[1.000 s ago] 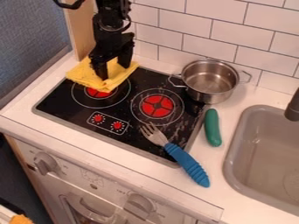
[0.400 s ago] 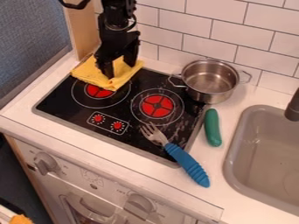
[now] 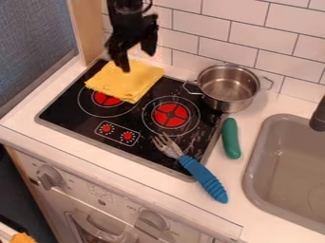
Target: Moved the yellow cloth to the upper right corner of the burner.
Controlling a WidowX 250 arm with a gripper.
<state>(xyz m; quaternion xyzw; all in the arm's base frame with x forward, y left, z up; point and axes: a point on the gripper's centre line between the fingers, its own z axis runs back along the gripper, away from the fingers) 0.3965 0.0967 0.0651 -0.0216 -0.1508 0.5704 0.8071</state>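
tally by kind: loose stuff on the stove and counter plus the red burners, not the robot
Yellow cloth: 1
Metal pot: 1
Blue-handled fork: 1
Green vegetable-shaped item: 1
Red burners: 2
Total: 6

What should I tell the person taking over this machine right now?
Pincer: open above the cloth, holding nothing.
Yellow cloth: flat on the stovetop, partly over the left burner's upper right side.
Done: cloth laid down, apparently at that burner's upper right.
Left: likely just backing away; if the stovetop's own corner was meant, the cloth must go further right, near the pot.
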